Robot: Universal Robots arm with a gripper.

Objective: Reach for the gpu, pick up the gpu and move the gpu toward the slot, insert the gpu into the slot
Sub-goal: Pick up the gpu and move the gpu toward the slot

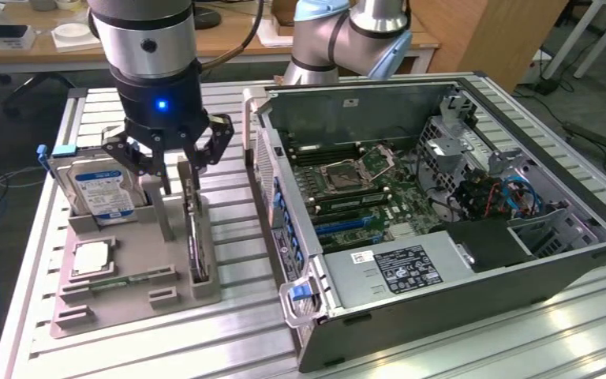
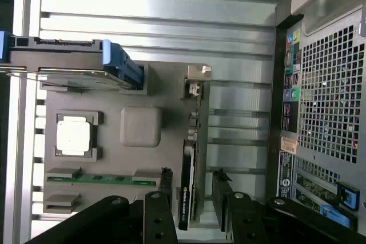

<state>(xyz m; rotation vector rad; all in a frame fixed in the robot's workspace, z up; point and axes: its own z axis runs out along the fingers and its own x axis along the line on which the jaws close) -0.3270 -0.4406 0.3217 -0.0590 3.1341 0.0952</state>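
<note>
slatted table (image 1: 230, 332), arm (image 1: 151, 55) vertical over gpu (image 1: 196, 237)

The silver-and-black arm (image 1: 151, 47) bears a blue light (image 1: 162, 103) and black jointed pincer (image 1: 177, 209).

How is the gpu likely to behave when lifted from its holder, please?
The gpu is a thin flat board, so probably stiff and light. It stands on edge in the grey holder, so a sideways push might tip or jam it.

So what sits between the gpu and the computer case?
Bare table slats, past the grey holder's rim; the gpu stands apart from the case. One finger of the open tool hangs on that side. The exterior view shows it.
</note>
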